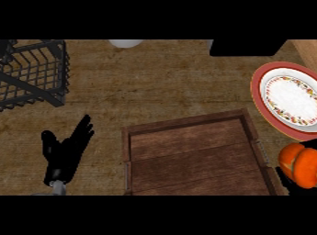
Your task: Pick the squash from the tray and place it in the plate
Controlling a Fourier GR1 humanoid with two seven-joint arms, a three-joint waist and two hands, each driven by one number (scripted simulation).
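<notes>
1. At right edge, outside the brown wooden tray [188, 151]: round orange squash [303, 166], clasped by the right hand [287, 178], just below the red-rimmed white plate [293, 98].
2. Left hand [65, 149] rests open, lower left.
3. Squash likely hard, smooth, weighty; cup around its widest part.

Right hand [291, 180] mostly hidden behind squash [303, 166].
</notes>
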